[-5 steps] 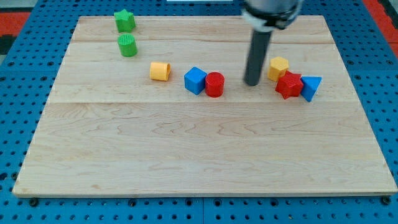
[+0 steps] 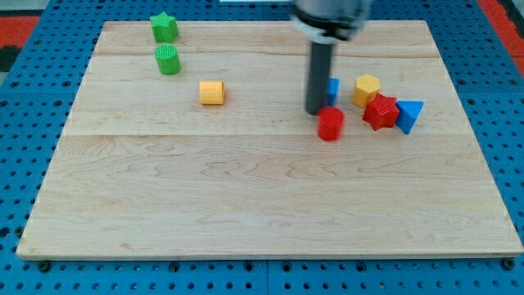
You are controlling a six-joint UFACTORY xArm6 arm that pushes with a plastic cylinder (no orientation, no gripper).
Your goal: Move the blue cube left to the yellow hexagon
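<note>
Blue pegboard (image 2: 16, 164) surrounds a pale wooden counter (image 2: 246, 188) that fills most of the view; the end effector (image 2: 318, 74) is a straight dark rod coming down from the view's top, a single solid piece with nothing that parts or comes together, and it is clamped on nothing; my tip (image 2: 315, 112) rests on the counter right of centre.

Just to the view's right of the rod, partly hidden behind it, the blue cube (image 2: 333, 88) shows only as a narrow sliver; whether it touches the rod I cannot tell. Further to the view's right of my tip sits the yellow hexagon (image 2: 367, 88), near the cube but with a small strip of wood between them, so the cube lies between the rod and the hexagon.

Just below and slightly right of my tip stands a red cylinder (image 2: 330, 124), very close to it; contact cannot be made out. To the right of my tip, just below the hexagon, a red star (image 2: 381, 111) sits against it, and a blue triangle (image 2: 408, 115) lies against the star's right side.

Well to the view's left of my tip a yellow cylinder (image 2: 212, 92) lies alone; further left and higher up a green cylinder (image 2: 168, 60) stands, with a green star (image 2: 164, 27) just above it near the counter's top edge.
</note>
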